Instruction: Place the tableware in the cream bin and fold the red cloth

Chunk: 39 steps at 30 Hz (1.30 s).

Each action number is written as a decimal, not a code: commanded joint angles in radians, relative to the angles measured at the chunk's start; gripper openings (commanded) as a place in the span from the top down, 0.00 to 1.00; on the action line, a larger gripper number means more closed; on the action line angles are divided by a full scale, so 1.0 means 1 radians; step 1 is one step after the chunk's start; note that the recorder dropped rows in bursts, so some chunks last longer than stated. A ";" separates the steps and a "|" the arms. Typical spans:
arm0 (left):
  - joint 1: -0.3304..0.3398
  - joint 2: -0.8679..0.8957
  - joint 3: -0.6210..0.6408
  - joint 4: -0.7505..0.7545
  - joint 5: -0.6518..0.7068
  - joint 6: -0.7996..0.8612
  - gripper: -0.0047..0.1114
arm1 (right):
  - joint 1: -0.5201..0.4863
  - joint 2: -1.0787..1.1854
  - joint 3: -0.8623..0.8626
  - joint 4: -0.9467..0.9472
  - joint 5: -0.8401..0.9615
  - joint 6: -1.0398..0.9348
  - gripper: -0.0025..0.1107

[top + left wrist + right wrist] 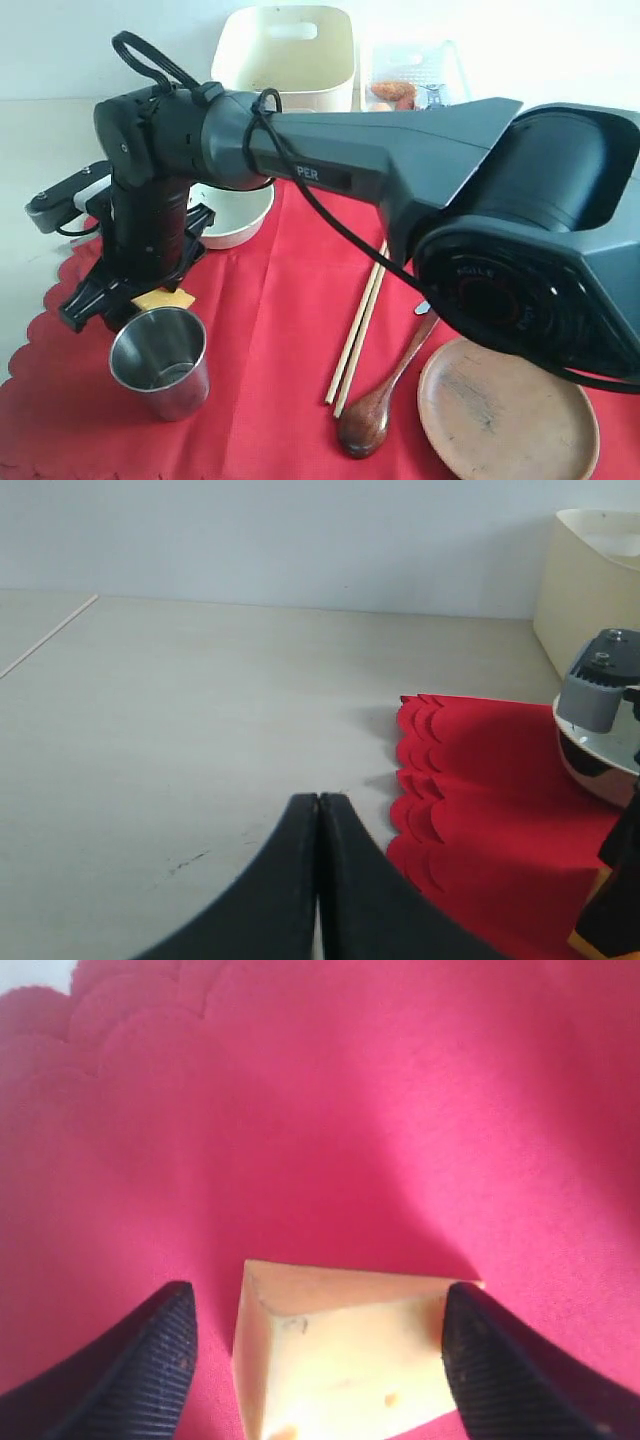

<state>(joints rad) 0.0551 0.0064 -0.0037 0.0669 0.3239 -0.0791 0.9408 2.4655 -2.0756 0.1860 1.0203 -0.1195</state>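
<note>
Hovering with the right gripper (318, 1310) spread wide astride the cheese wedge (340, 1360), gripping nothing; risks clamping food instead of the steel cup (160, 362) just beside, or tipping it on the red cloth (275, 330), far from the cream bin (285, 60).

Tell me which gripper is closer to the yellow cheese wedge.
The right one. The right gripper is open with the cheese wedge between its fingers on the red cloth. The left gripper is shut over bare table, off the cloth's scalloped edge.
</note>
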 commanded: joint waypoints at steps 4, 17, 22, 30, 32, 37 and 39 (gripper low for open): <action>-0.006 -0.006 0.004 -0.002 -0.004 -0.005 0.95 | 0.002 0.024 -0.015 -0.006 0.003 0.000 0.49; -0.006 -0.006 0.004 -0.002 -0.004 -0.005 0.95 | 0.002 0.026 -0.015 -0.004 -0.001 0.000 0.85; -0.006 -0.006 0.004 -0.002 -0.004 -0.005 0.95 | 0.002 0.003 -0.018 -0.003 -0.005 0.000 0.96; -0.006 -0.006 0.004 -0.002 -0.004 -0.005 0.95 | 0.002 -0.064 -0.018 0.023 -0.047 0.000 0.98; -0.006 -0.006 0.004 -0.002 -0.004 -0.005 0.95 | 0.002 -0.088 -0.018 0.021 -0.047 -0.003 0.98; -0.006 -0.006 0.004 -0.002 -0.004 -0.005 0.95 | 0.002 -0.096 -0.018 0.008 -0.043 -0.009 0.96; -0.006 -0.006 0.004 -0.002 -0.004 -0.005 0.95 | 0.011 -0.094 -0.018 -0.053 -0.041 0.044 0.86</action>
<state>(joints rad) 0.0551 0.0064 -0.0037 0.0669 0.3239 -0.0791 0.9423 2.3778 -2.0918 0.1876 0.9815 -0.1139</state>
